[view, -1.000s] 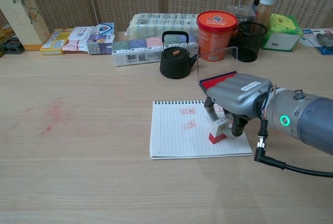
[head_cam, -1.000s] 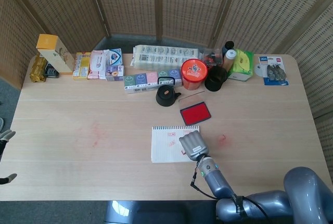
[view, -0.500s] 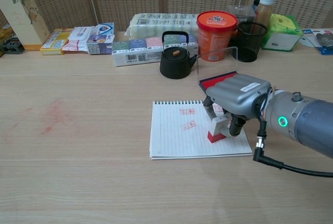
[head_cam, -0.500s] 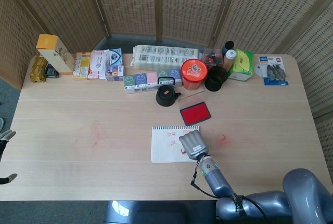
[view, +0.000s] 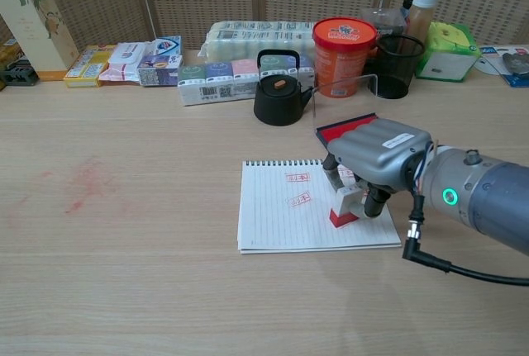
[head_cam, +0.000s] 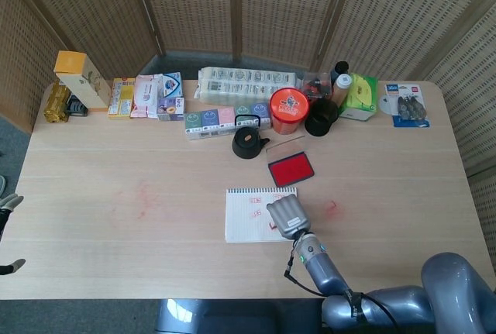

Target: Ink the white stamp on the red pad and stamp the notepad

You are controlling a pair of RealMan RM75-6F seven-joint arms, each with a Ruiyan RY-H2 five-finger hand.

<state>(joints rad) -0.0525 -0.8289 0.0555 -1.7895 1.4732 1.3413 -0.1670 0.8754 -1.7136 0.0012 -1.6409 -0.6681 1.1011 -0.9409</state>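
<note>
- Nearest to us, our right hand (view: 376, 158) reaches over the notepad (view: 281, 215) with its fingers (view: 376, 201) closed around the white stamp (view: 345, 207); our left hand's fingertips show at the left edge of the head view.
- We see the stamp's red base sitting on the right part of the page, slightly tilted, with two red prints (view: 298, 188) on the paper just to its left.
- The notepad lies flat on the table (view: 124, 273), spiral edge away from us.
- Just behind the hand, we see the red pad (head_cam: 290, 168) lying open, its clear lid raised.
- Farther back stands a black kettle (view: 280, 90), beside an orange tub (view: 339, 45) and a black mesh cup (view: 394, 65).
- Along the far edge we see a row of boxes and packets (view: 240, 71).
</note>
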